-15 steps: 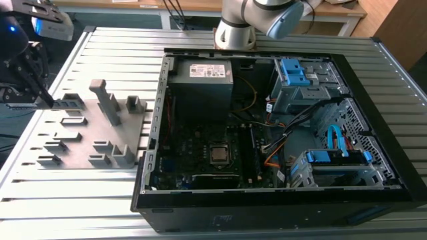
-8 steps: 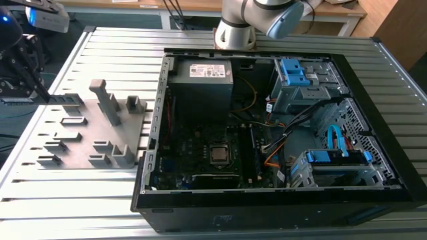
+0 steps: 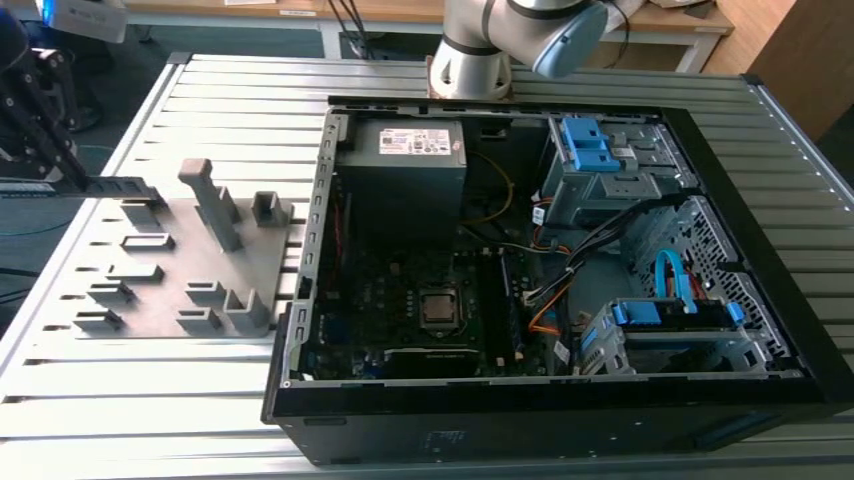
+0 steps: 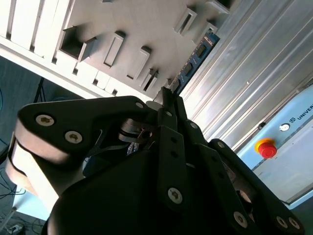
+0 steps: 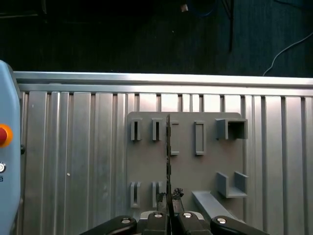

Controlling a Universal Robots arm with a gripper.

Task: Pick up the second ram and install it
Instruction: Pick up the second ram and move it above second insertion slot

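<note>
Pincer point(image 5: 169, 198) clamped on the second ram point(image 5: 168, 147), stick edge-on in the first wrist view, over the grey fixture plate point(image 5: 208, 166) on the slatted counter point(image 5: 73, 147).

Open computer case point(image 3: 534, 420) on a slatted metal bench point(image 3: 134, 400), motherboard point(image 3: 387, 290) with CPU socket point(image 3: 437, 307), grey power supply point(image 3: 400, 160), blue drive brackets point(image 3: 587, 145), grey fixture plate point(image 3: 167, 265) at the exterior view's left, end effector point(image 3: 64, 178) above it gripping the second ram point(image 3: 120, 187) level, arm base point(image 3: 470, 70) behind the case
</note>
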